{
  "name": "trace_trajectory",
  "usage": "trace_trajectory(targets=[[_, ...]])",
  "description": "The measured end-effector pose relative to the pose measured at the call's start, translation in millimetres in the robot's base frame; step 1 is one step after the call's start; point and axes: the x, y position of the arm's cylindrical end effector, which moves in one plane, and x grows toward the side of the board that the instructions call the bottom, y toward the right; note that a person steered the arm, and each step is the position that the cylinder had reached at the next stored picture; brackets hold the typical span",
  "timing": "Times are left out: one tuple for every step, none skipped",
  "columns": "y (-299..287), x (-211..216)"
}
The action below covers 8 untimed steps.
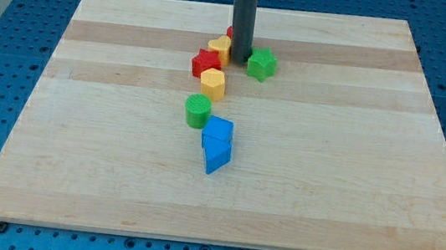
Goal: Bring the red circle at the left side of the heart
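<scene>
Hand: none fitted, so nothing to stand apart, together or clamped; just a dark rod (pixel 243 18) ending in my tip (pixel 240 60). Tip down on the bench (pixel 354 157) near the view's top, between the heart (pixel 220 47) on its left and the green star (pixel 262 64) on its right, close to both; contact with either hard to tell.

Red circle (pixel 230 32): only a thin red sliver visible at the rod's left edge, mostly hidden behind it, shape therefore assumed rather than seen. Seemingly just above and to the right of the heart, touching or nearly so.

Heart: yellow, read as the heart by its lobed outline, though small. Red star (pixel 206 62) pressed against its lower left. Yellow block (pixel 213 83) below that, then a green cylinder (pixel 198 110), then two blue blocks (pixel 217 130) (pixel 217 155) stacked toward the view's bottom.

Progress, as a judgement: not done, and little of it begun. Circle on the wrong side of the heart. Left to do: getting the tip behind the circle, on its right or upper side, then sweeping it round the heart's top and down to its left flank. Awkward on two counts: the red star crowding the lower part of that flank, and the heart itself close enough to be knocked along.
</scene>
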Motion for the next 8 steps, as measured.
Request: trace_trajectory(targets=[[17, -24], [23, -46], [11, -57], [-20, -57], [-51, -57], [-79, -57], [-89, -48], [-90, -34]])
